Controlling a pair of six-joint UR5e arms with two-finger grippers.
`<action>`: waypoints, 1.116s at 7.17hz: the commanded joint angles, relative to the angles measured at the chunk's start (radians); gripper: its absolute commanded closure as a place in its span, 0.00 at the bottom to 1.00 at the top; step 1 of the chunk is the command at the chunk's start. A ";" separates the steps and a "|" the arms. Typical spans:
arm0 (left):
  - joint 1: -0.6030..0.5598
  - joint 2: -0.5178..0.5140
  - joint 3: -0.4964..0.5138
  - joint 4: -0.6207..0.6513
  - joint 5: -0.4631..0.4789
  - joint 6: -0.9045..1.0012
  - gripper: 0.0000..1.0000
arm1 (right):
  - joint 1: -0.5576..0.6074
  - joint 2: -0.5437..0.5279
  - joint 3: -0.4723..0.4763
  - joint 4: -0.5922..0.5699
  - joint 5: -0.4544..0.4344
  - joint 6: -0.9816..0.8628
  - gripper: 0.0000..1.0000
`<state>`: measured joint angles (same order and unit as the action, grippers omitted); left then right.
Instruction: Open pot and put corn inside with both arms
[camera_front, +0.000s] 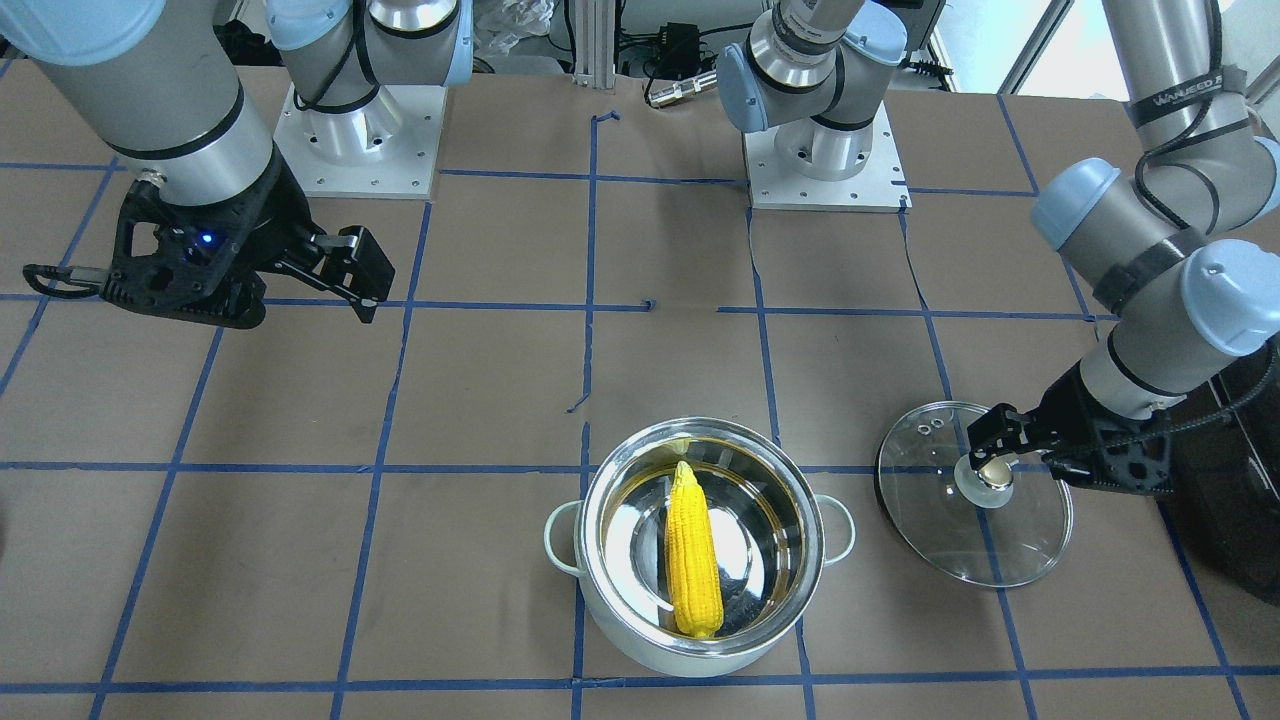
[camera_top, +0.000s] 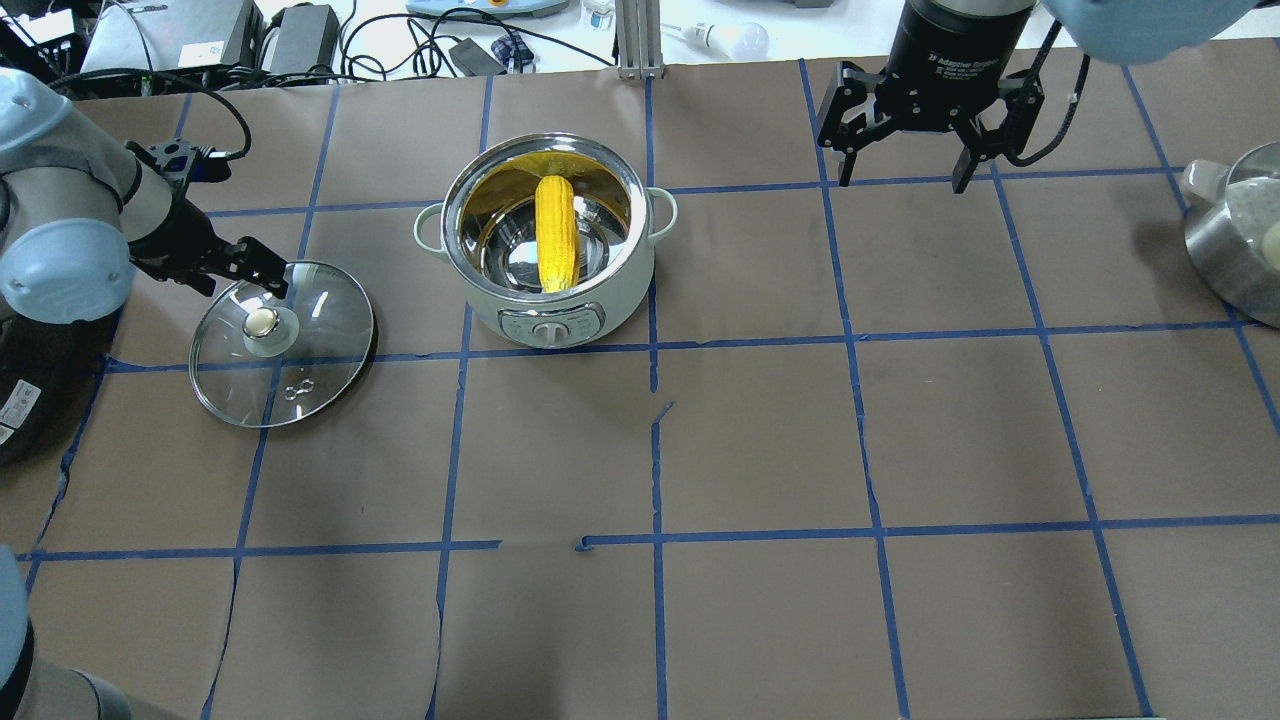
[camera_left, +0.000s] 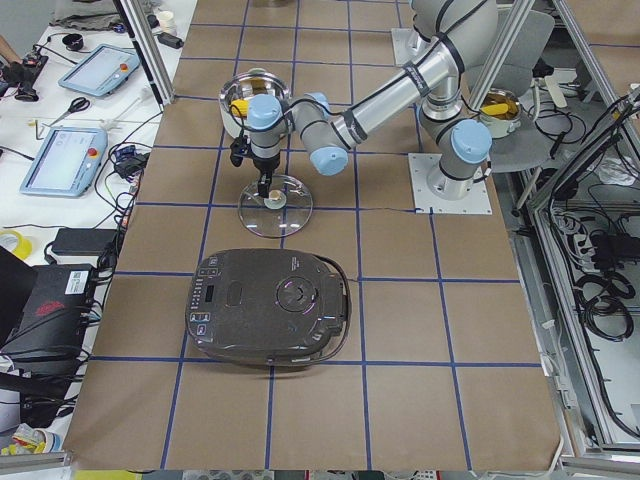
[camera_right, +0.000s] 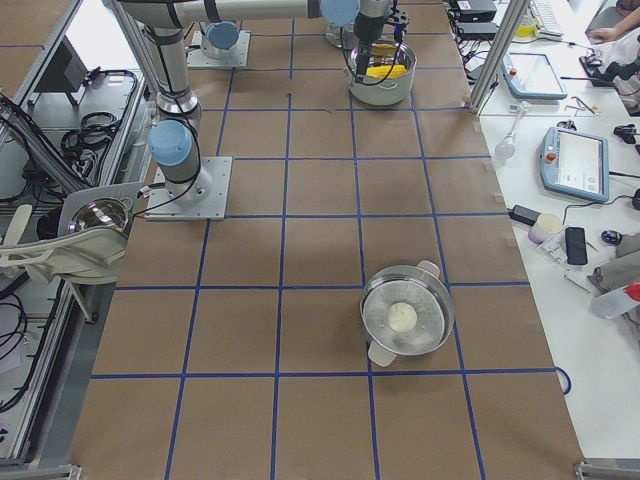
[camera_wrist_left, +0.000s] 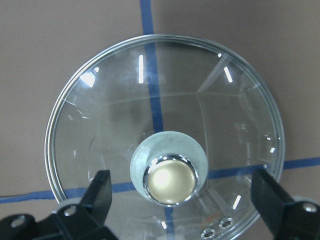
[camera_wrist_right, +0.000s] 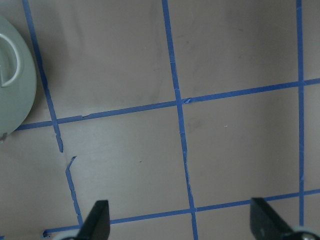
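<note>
**Location.** The pot (camera_front: 650, 655) stands uncovered at the lower centre of the front-facing view. The corn (camera_front: 692, 555) lies inside it. The lid (camera_front: 930, 530) lies flat on the counter (camera_front: 480, 380), just to the right of the pot and apart from it.

**Jaws.**
- The left gripper (camera_wrist_left: 183, 192) hangs over the lid with its jaws wide, one on each side of the knob (camera_top: 262, 322) and touching neither side.
- The right gripper (camera_top: 903, 178) hovers at the upper right of the overhead view. It is empty, its jaws wide, and it is well clear of the pot.

**Handling (judgement).**
- The corn is a toy and probably light and stiff. Its ridged kernels should hold well under the pads. The best hold is across the thick middle of the cob, jaws square to its length. The tapered end would tend to slip out.
- The lid is glass, so it is smooth and breakable. The knob is its only sound hold.
- The pot's steel interior looks slick. Its loop handles (camera_front: 560, 540) sit at the left and right sides in the front-facing view.

**Orientation.**
- The long axis of the corn runs top to bottom in the front-facing view and spans most of the bowl.
- The pointed tip is toward the top of that view and the blunt end is near the lower rim.
- I cannot tell whether the corn lies flat or is propped against the wall.
</note>
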<state>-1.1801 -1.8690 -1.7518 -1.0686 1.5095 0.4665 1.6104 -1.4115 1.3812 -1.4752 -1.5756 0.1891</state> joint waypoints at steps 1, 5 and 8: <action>-0.056 0.094 0.137 -0.294 0.027 -0.130 0.00 | -0.006 -0.012 0.002 0.001 -0.018 0.010 0.00; -0.225 0.324 0.187 -0.516 0.070 -0.264 0.00 | -0.007 -0.035 -0.004 0.035 -0.017 0.000 0.00; -0.322 0.340 0.181 -0.508 0.067 -0.408 0.00 | -0.010 -0.046 -0.011 0.030 -0.014 0.000 0.00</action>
<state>-1.4730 -1.5340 -1.5730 -1.5797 1.5764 0.0934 1.6004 -1.4515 1.3735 -1.4446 -1.5893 0.1887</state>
